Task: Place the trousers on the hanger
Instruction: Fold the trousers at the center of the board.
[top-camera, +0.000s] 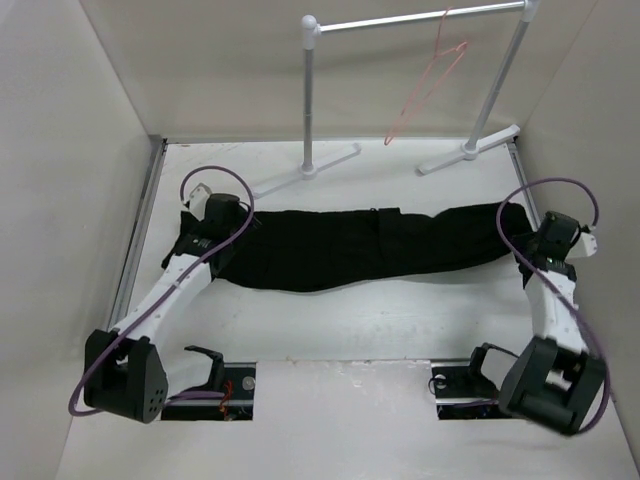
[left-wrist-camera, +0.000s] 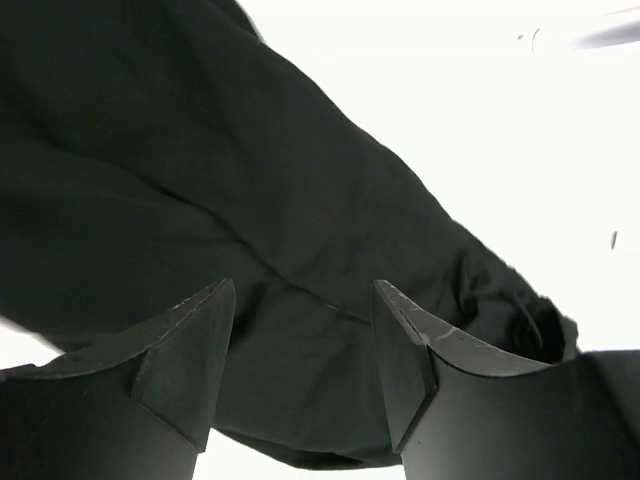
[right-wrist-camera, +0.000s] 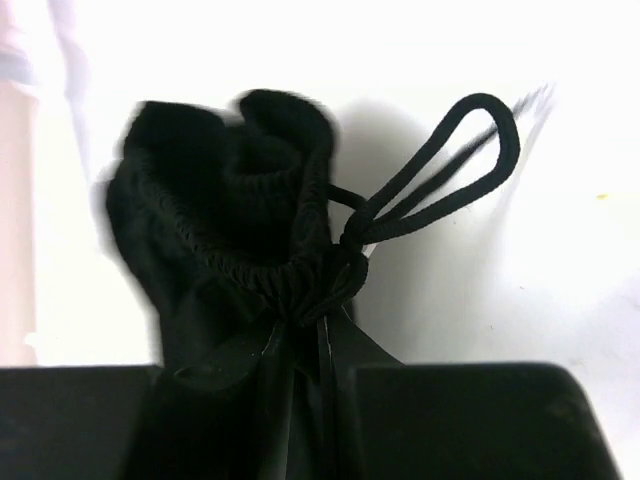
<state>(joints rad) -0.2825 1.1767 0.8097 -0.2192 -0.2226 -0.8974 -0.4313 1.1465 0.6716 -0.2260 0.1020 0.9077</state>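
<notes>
The black trousers (top-camera: 350, 250) lie stretched left to right across the white table. The pink wire hanger (top-camera: 432, 85) hangs from the rail at the back, far from both arms. My left gripper (top-camera: 203, 243) is at the trousers' left end. In the left wrist view its fingers (left-wrist-camera: 190, 350) stand apart, with flat dark fabric (left-wrist-camera: 300, 380) spanning the gap (left-wrist-camera: 305, 300). My right gripper (top-camera: 527, 255) is at the right end. There its jaws (right-wrist-camera: 310, 335) are pinched on the gathered leg hem, beside the drawstring loop (right-wrist-camera: 450, 160).
A white-and-grey garment rail (top-camera: 420, 20) stands at the back on two splayed feet (top-camera: 305, 175), (top-camera: 470, 150). White walls enclose the table on the left, right and back. The arm bases (top-camera: 125, 375), (top-camera: 550, 385) sit at the near edge.
</notes>
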